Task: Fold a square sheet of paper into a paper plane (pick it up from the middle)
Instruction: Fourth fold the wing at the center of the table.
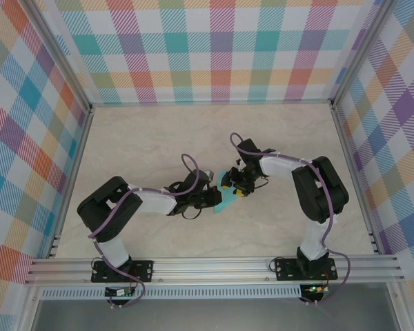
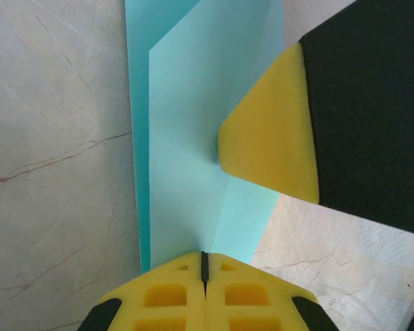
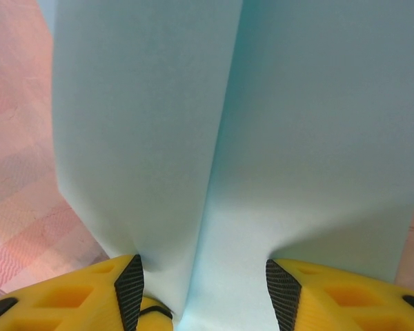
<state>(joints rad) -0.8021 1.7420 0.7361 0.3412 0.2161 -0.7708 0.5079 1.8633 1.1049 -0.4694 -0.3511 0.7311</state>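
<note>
The turquoise sheet of paper (image 1: pixel 225 204) is folded along a central crease and lies between the two arms on the middle of the table. My left gripper (image 2: pixel 205 256) is shut on the near end of that crease, and the paper (image 2: pixel 186 138) fans away from it in two layers. My right gripper (image 3: pixel 203 276) stands open over the other end. The paper (image 3: pixel 228 138) lies spread beneath its two pads. One yellow finger (image 2: pixel 269 138) of the right gripper presses the paper's right flap in the left wrist view.
The pale marble table (image 1: pixel 159 138) is walled by plaid panels on three sides. An aluminium rail (image 1: pixel 214 265) carrying both arm bases runs along the near edge. Cables loop above each wrist.
</note>
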